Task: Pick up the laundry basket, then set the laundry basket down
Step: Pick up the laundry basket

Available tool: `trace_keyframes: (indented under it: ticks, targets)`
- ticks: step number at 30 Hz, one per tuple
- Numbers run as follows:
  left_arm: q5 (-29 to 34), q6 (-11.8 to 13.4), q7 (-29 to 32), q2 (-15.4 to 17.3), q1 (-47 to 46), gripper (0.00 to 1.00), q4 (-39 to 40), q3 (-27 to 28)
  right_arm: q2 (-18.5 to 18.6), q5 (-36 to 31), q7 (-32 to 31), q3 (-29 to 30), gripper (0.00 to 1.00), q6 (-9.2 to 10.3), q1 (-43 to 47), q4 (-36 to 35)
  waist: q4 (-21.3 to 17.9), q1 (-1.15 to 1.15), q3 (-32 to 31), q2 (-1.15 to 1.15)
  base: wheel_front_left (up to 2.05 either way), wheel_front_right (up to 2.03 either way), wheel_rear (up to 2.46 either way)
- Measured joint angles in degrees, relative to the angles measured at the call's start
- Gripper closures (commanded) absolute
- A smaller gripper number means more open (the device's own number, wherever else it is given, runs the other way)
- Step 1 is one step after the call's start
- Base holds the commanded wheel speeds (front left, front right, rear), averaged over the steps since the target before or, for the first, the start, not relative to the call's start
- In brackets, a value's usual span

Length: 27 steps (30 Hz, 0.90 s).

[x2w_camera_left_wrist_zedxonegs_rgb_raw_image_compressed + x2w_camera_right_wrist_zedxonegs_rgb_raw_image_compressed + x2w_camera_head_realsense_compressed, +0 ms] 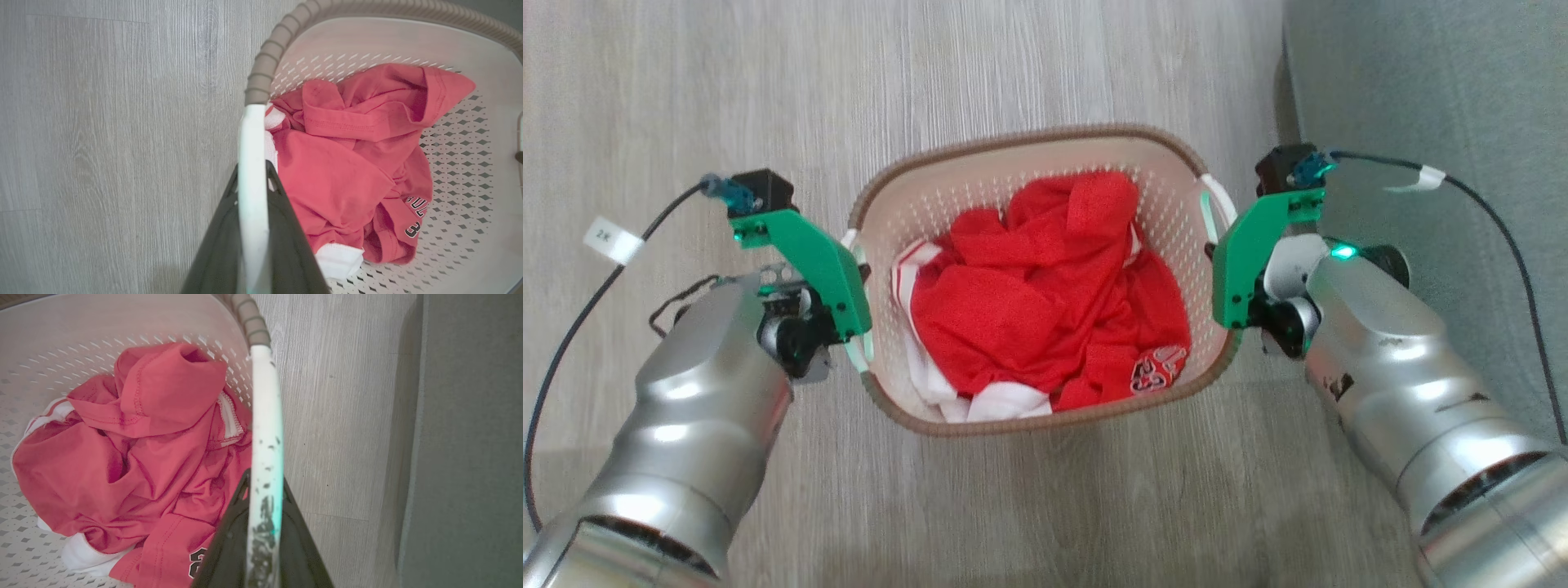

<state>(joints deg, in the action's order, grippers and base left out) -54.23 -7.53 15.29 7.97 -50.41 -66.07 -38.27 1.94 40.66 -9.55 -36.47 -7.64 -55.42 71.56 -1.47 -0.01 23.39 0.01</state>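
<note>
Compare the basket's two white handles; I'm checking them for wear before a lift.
The left handle looks clean white; the right handle carries dark specks and smears. Beyond the left handle lies plank floor; beyond the right handle, a floor strip, then a grey surface. Both are thin white bands off the ribbed rim, clamped by the left gripper and right gripper.

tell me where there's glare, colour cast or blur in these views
Head view: hard glints on the silver forearms, red-and-white clothing oversaturated. Left wrist view: the white handle of the cream perforated plastic laundry basket and the dark fingers sit close to the lens and look soft. Right wrist view: teal tint low on the right handle, wood-look floor crisp.
</note>
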Motion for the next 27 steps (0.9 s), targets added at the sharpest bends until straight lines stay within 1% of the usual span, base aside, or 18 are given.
trace_keyframes:
  ticks: [9,19,27]
  targets:
    - [-3.7,0.0,5.3,0.6,3.3,1.0,0.4,-2.3,-0.3,2.8,-4.9,-0.4,1.0,-0.01,3.3,0.8,-0.3,0.0,-7.1,0.0,0.0,0.0,0.0]
    - [-6.9,0.0,8.2,1.1,5.9,1.0,0.3,-4.1,-0.6,4.0,-9.0,-0.6,1.0,-0.02,5.2,1.3,-0.6,0.0,-14.6,0.0,0.0,0.0,0.0]
    - [-8.0,0.0,9.0,1.1,7.5,1.0,-0.3,-5.5,-0.7,4.3,-9.5,-0.7,1.0,-0.43,6.8,1.6,-0.6,0.0,-19.2,0.0,0.0,0.0,0.0]
